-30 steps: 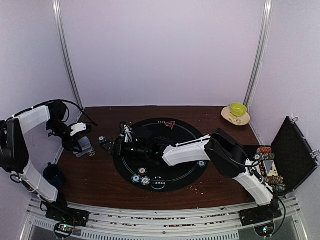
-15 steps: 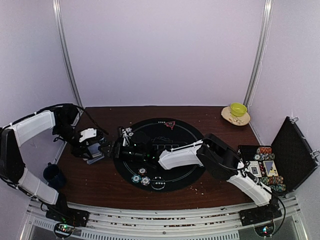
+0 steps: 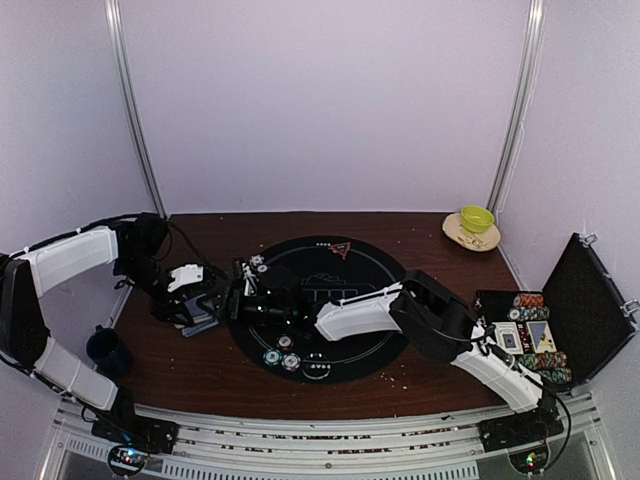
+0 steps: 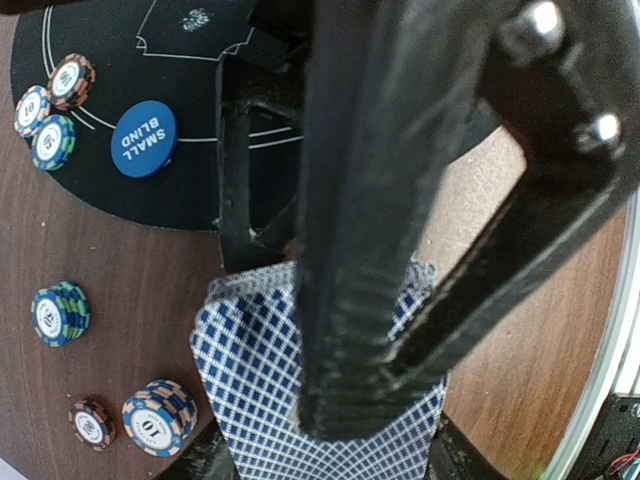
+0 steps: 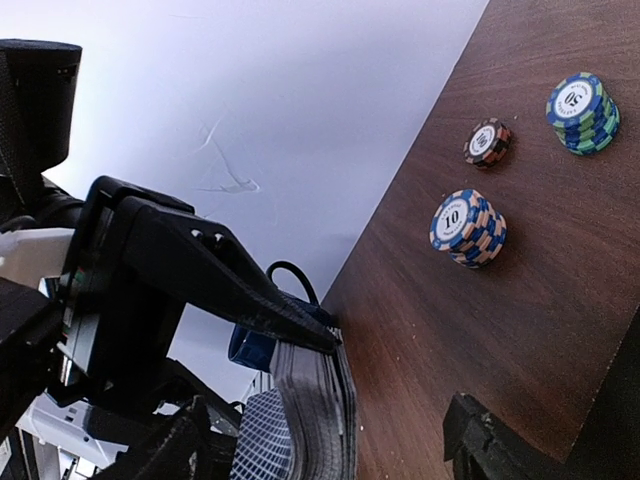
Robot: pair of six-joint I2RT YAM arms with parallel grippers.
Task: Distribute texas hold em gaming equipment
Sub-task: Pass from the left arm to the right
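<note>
left gripper (image 3: 198, 308): clamped on the card deck, one finger on each side of it; sits at the mat's 9 o'clock, just off the rim
right gripper (image 3: 236, 292): jaws spread wide, nothing gripped; reaches across the mat to its 9 o'clock edge, right by the deck. In the left wrist view one finger lies across the deck's back; can't tell if it touches
card deck (image 4: 250, 370): neat stack, blue-checked backs up, over bare wood just past the mat's 9 o'clock rim; seen edge-on in the right wrist view
chip stacks (image 5: 468, 228): blue-orange stack, blue-green stack and a short stack of dark chips, all on bare wood off the mat, apart from each other, at 8–9 o'clock of the deck in the left wrist view
mat chips (image 3: 280, 352): three striped chips close together, flat on the mat at its 7 o'clock
blue button (image 4: 143, 138): reads SMALL BLIND, flat on the mat beside other chips at its 10 o'clock
red triangle marker (image 3: 342, 249): on the mat at about 12–1 o'clock
mat (image 3: 360, 275): round, black, mid-table
case (image 3: 590, 300): open, table's 3 o'clock edge, chip rows inside
bowl (image 3: 477, 218): yellow-green, on a plate, table's 1–2 o'clock corner
mug (image 3: 105, 347): dark blue, table's 8 o'clock edge
</note>
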